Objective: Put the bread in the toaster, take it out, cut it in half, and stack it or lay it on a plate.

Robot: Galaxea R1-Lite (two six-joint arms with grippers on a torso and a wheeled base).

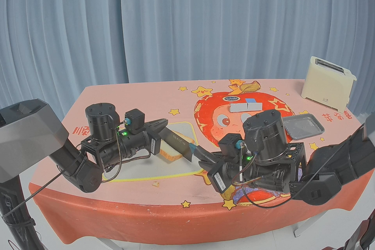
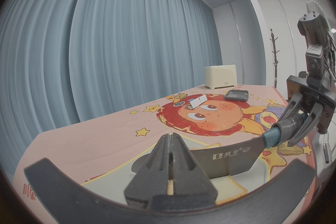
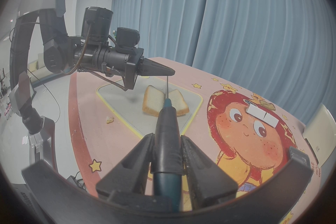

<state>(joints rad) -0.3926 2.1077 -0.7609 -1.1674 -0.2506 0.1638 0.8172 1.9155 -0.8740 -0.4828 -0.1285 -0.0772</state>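
Observation:
A slice of bread (image 1: 172, 153) lies on the pale cutting mat (image 1: 156, 170) with a yellow rim. A knife (image 1: 177, 140) stands edge-down across the slice's middle; in the right wrist view the bread (image 3: 151, 102) shows on both sides of the blade. My right gripper (image 1: 201, 154) (image 3: 167, 137) is shut on the knife's dark handle. My left gripper (image 1: 163, 122) (image 2: 171, 137) rests shut across the top of the blade (image 2: 227, 160), holding nothing. The cream toaster (image 1: 328, 83) stands at the table's far right corner. A grey tray (image 1: 302, 125) lies in front of it.
Two small grey-white blocks (image 1: 246, 107) lie on the apple print behind the mat. A bread crumb (image 1: 156, 184) sits near the mat's front edge. The pink cloth hangs over the table's front edge close to both arms.

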